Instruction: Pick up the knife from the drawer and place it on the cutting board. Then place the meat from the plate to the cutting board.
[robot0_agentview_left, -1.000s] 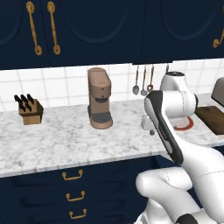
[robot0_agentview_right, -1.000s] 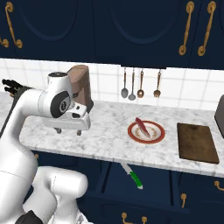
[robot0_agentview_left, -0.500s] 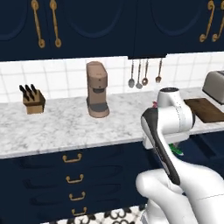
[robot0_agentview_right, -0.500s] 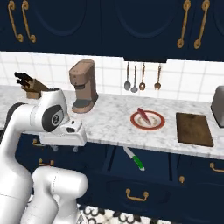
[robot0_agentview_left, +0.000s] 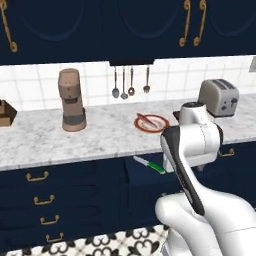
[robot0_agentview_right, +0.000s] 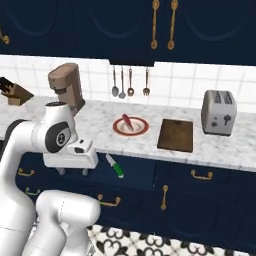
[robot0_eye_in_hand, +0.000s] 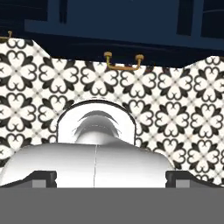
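The knife (robot0_agentview_right: 114, 166), green-handled with a short silver blade, lies in the open navy drawer (robot0_agentview_right: 131, 194) below the counter; it also shows in the left base view as the knife (robot0_agentview_left: 149, 165). On the counter, the red meat (robot0_agentview_right: 126, 121) rests on the white, red-rimmed plate (robot0_agentview_right: 142, 131). The dark brown cutting board (robot0_agentview_right: 176, 135) lies bare to its right. My gripper (robot0_agentview_right: 72, 172) hangs in front of the cabinets, left of the knife and apart from it. It points down at the floor, open and empty. The hand view has its fingertips (robot0_eye_in_hand: 43, 179) wide apart.
A toaster (robot0_agentview_right: 218, 112) stands right of the board and a brown coffee machine (robot0_agentview_right: 67, 92) left of the plate. Utensils (robot0_agentview_right: 130, 82) hang on the tiled wall. A knife block (robot0_agentview_right: 12, 92) sits at the far left. Patterned floor tiles (robot0_eye_in_hand: 175, 113) lie below the hand.
Both base views have shifted, so the base has driven back and sideways along the counter. The hand has come down below the counter edge, and the gripper stays open.
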